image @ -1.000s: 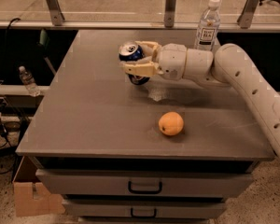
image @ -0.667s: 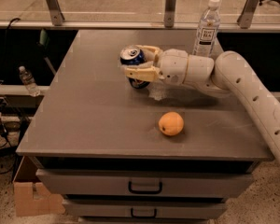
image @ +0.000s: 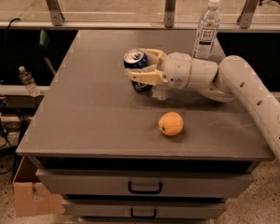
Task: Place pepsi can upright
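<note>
The pepsi can [image: 136, 62] is dark blue with a silver top. It sits between the two cream fingers [image: 142, 77] of my gripper [image: 139, 65], near the middle of the grey table [image: 84, 111]. The can leans, its top turned up and toward the left, and its lower end is at or just above the tabletop. My gripper is opening around the can, one finger over its far side and one along its near side. My white arm [image: 242, 85] reaches in from the right.
An orange [image: 171, 123] lies on the table in front of my gripper, toward the near edge. A clear water bottle [image: 206, 29] with a white cap stands at the back right. Drawers [image: 144, 185] run under the tabletop. A cardboard box [image: 32, 197] sits on the floor at the left.
My gripper and the can have shifted slightly to the right and down toward the tabletop. The orange and the bottle have not moved.
</note>
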Motion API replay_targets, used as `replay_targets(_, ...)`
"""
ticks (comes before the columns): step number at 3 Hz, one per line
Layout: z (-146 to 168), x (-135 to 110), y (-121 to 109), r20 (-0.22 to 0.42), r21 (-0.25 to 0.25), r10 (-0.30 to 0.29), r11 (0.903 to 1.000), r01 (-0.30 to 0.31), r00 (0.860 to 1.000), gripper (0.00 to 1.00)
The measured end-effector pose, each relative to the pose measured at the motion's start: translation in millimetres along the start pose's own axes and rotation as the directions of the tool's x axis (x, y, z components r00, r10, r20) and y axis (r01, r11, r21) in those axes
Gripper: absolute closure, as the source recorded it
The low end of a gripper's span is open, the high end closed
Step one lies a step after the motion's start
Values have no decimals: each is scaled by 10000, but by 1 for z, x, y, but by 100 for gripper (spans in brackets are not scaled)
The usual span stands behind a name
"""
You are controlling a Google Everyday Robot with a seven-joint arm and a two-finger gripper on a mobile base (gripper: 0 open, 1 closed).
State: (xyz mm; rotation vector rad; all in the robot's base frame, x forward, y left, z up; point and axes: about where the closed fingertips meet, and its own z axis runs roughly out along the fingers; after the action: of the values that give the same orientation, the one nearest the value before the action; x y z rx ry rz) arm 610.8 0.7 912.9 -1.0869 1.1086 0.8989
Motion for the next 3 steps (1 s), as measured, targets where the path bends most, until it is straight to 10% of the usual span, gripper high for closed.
replay_targets(2, -5, 3, -5, -214, 112, 209, 9997, -207, 9996, 0)
replay_targets(3, -13, 2, -10, -408, 353, 290, 9990, -276, 9987, 0)
